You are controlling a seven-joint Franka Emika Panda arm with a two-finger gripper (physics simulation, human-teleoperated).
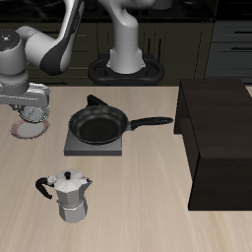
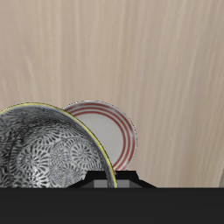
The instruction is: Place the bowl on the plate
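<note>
The bowl, grey-white and speckled inside with a dark, yellowish-edged rim, hangs just above the table, and my gripper is shut on its rim. Partly hidden beneath and beside it lies the plate, pale in the centre with pinkish-red rings. In the exterior view my gripper is low at the table's side edge. The bowl hangs under it, overlapping the plate, of which most shows.
A black frying pan sits on a square grey burner slab mid-table, its handle pointing toward a dark cabinet. A metal moka pot stands near the front edge.
</note>
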